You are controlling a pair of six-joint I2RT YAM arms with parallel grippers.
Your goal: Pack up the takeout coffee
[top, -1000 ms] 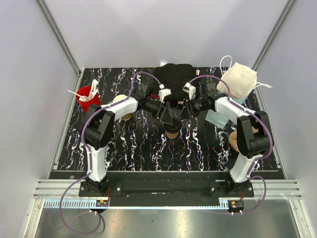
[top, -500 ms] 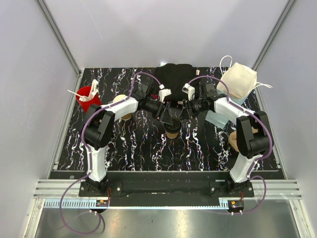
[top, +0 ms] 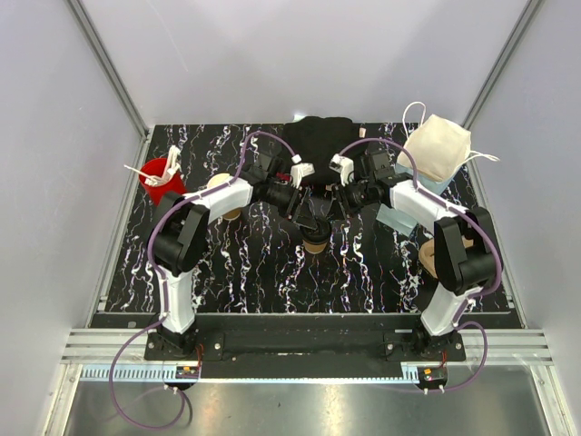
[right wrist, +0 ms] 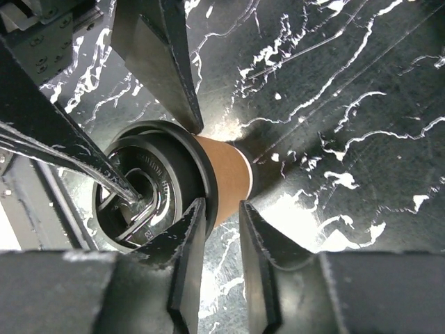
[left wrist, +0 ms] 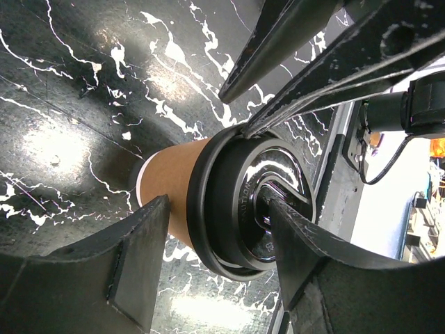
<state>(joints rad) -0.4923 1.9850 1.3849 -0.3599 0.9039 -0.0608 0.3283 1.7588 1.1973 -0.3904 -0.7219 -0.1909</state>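
Takeout coffee (top: 315, 243) stands at bench (top: 245, 263) centre, only partly hidden overhead. Your left gripper (left wrist: 219, 209) straddles it, fingers spread; whether the right gripper (right wrist: 221, 207), fingers close-set, pinches the lid (right wrist: 174, 160), you cannot tell.

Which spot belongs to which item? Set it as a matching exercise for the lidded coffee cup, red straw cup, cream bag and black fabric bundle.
Items:
1. lidded coffee cup
2. red straw cup
3. cream bag
4. black fabric bundle

Places:
A. back middle
B. centre
C. left edge
D. back right corner

Pairs: 1-B, 2-C, 3-D, 4-A
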